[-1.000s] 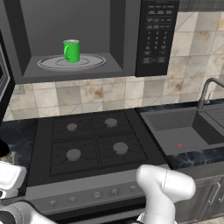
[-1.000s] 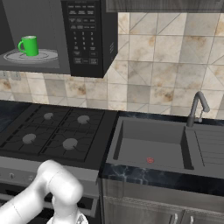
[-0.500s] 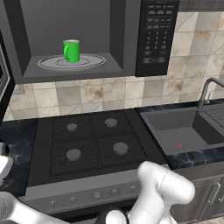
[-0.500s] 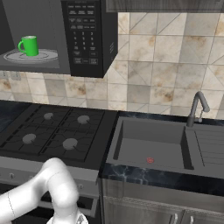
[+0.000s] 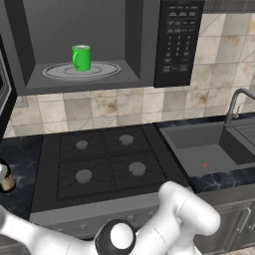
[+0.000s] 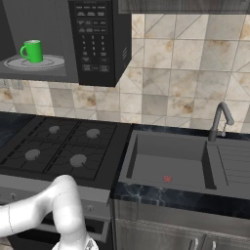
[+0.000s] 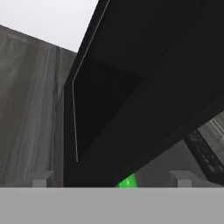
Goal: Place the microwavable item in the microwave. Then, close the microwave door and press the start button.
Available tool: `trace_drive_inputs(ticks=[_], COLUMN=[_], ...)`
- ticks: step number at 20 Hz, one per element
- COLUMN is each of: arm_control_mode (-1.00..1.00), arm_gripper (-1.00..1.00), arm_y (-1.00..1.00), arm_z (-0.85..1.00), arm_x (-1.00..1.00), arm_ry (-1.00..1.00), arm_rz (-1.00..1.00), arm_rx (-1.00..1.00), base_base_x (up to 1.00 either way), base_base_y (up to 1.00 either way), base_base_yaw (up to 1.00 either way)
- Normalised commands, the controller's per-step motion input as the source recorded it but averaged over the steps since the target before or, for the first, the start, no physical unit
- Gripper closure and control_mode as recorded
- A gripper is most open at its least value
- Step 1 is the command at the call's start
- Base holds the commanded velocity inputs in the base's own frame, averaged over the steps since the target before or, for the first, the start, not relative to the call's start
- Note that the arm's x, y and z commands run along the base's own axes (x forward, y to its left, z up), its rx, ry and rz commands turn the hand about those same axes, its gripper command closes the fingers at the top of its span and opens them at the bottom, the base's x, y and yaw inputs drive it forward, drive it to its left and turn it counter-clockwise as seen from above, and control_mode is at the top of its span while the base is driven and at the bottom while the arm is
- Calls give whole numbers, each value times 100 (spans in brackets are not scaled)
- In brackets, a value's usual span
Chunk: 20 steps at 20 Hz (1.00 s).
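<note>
Beige stone-tile wall [image 6: 185, 73], black gas stove [image 5: 104, 164], dark sink [image 6: 168, 161], perhaps marble counter [image 6: 161, 195]

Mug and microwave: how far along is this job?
Done: the mug stands on the turntable inside the microwave. In hand: nothing is held; in the hand view the open gripper faces the door, which is swung open. Left: shutting the door and pressing start on the keypad.

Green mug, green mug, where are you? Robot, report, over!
End effector open, empty, close to the microwave door. Green mug upright on the turntable inside the microwave. Door not shut. Start not pressed.
</note>
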Motion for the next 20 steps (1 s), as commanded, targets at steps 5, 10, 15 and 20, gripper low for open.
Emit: trace_drive_inputs(ticks=[5,10,15,20], arm_control_mode=[-100,-100,-100,-100], arm_gripper=[-100,-100,-100,-100], arm_y=[0,-28,-81,-100], arm_z=[45,30,20,38], arm_x=[0,-10,-29,-26], arm_ry=[-5,-10,-11,-11], arm_rz=[0,-2,-10,-7], arm_rx=[4,6,17,23], base_base_x=[0,0,0,0], base_base_y=[0,0,0,0], base_base_yaw=[0,0,0,0])
